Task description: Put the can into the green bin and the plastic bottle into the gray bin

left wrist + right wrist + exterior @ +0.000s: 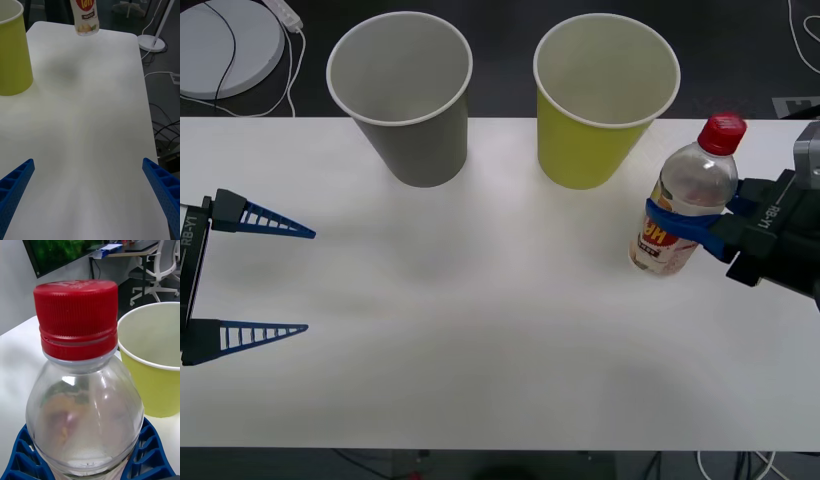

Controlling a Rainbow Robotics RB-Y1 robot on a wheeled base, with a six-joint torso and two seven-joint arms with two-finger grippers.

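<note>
The plastic bottle (690,185), clear with a red cap, tilts at the table's right side, and my right gripper (675,215) is shut on its middle. In the right wrist view the bottle (84,408) sits between the blue fingers (150,453), with the green bin (157,390) just beyond. The left wrist view shows its labelled base (85,17), which seems clear of the table. The green bin (595,150) stands at the back, close to the bottle's left. The gray bin (415,140) stands at the back left. My left gripper (310,281) rests open at the left edge. The can is out of view.
The white table (480,330) has bare room in front of both bins. A round white disc (225,45) with cables lies on the floor behind the table's left corner. A white stand base (152,43) and cables lie on the floor past the table's edge.
</note>
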